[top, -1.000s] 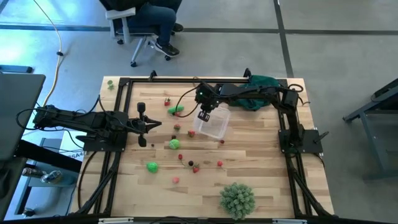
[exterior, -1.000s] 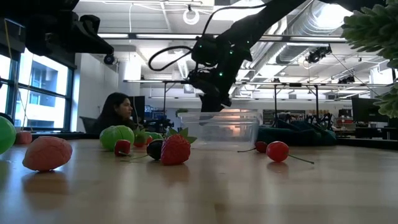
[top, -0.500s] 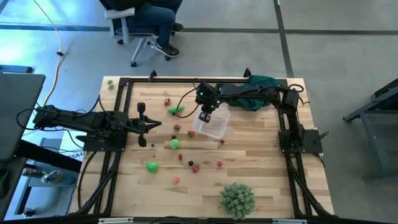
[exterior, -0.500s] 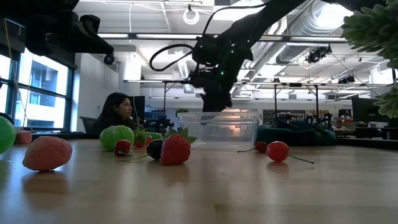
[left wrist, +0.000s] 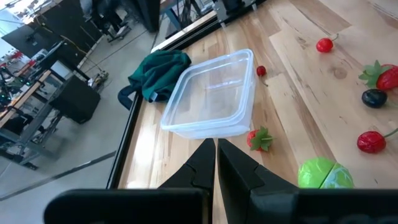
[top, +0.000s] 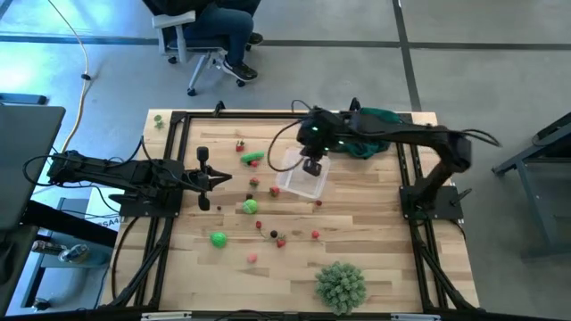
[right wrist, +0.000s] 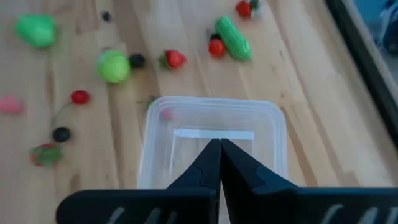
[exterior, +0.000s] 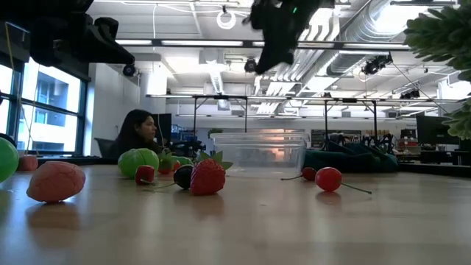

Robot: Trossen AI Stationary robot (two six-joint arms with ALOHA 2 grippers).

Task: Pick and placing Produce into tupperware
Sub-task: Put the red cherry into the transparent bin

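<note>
Since the earlier frame, the right tool [top: 311, 167] is raised clear of the tupperware [top: 301, 175], fingers shut and empty. The tupperware rests a little beyond the worktop's middle. Produce [top: 250, 207] remains scattered toward the left edge; the left tool [top: 219, 178], also shut, waits there.

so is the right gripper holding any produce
No, the right gripper is shut on nothing above the tupperware.

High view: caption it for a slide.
Right claw shut above the tupperware; produce scattered on the table.
</note>
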